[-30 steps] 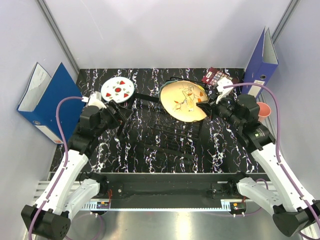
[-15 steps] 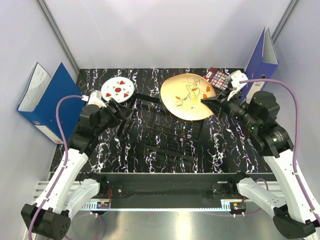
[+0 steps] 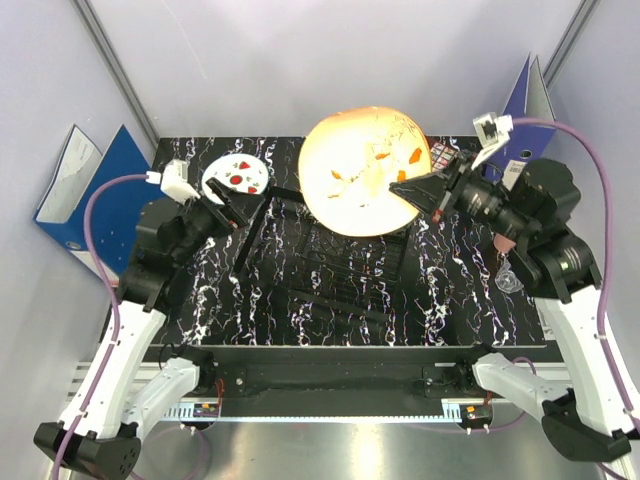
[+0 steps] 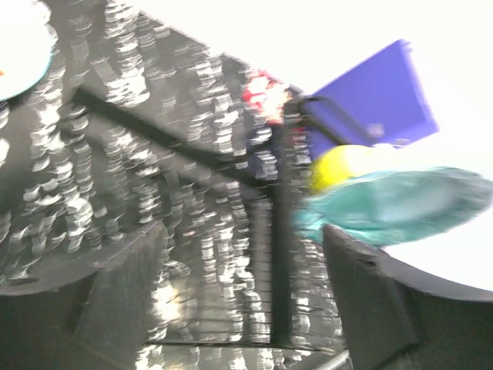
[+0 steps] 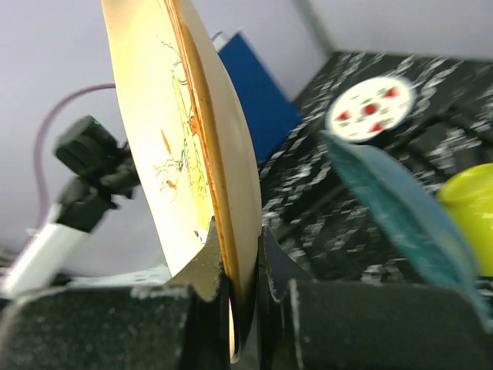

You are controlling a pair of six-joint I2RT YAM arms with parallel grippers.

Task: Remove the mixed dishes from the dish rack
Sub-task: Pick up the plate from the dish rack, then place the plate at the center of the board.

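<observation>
— Since the desk (image 3: 250, 300) is the largest item, what is its surface?

— Black and glossy, veined white like marble, hard throughout. The dish rack (image 3: 340, 270) sits mid-desk. It is thin black wire, rectangular, rigid, with upright slots.

— And the cream floral plate (image 3: 360, 180)?

— It is raised clear above the rack and tilted towards the overhead camera. It is round, glazed and stiff. The right tool (image 5: 231, 254) is clamped on its rim, one pad on each face. I judge it weighty for an edge pinch, slick and breakable. A hold on one side lets it pivot, so a deep bite on the rim is advised.

— The remaining dishes?

— The teal scalloped plate (image 5: 393, 200) stands on edge, thin, with a wavy border. Its upper rim is the place to take it. The white plate with red fruit marks (image 3: 240, 172) lies flat on the desk at the far left, outside the rack. The small yellow-green bowl (image 5: 466, 208) is just beside the teal plate. It looks smooth and probably light, best pinched by its wall. Whether it sits in a slot I cannot tell.

— The left tool (image 4: 243, 270)?

— Spread wide and holding nothing, it hangs over the rack's left end near the white plate.
</observation>
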